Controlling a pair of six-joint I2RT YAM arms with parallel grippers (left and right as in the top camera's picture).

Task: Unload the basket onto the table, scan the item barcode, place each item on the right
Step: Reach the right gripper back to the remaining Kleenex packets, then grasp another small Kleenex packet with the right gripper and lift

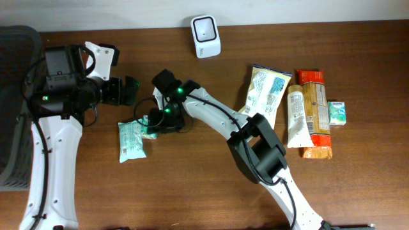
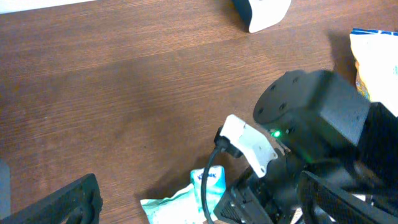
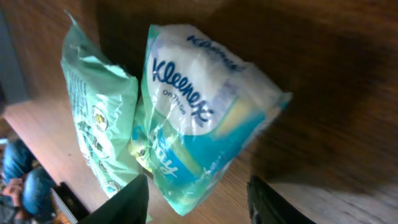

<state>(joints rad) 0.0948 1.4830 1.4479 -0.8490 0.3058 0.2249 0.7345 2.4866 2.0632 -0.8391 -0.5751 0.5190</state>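
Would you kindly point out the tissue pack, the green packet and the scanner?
tissue pack (image 3: 183,90): right wrist view, logo
green packet (image 3: 93,121): right wrist view, middle
scanner (image 1: 206,35): overhead view, top face

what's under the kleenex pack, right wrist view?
The edge of a green printed packet runs under the Kleenex pack; elsewhere, the wooden table. How far the packet reaches beneath is covered.
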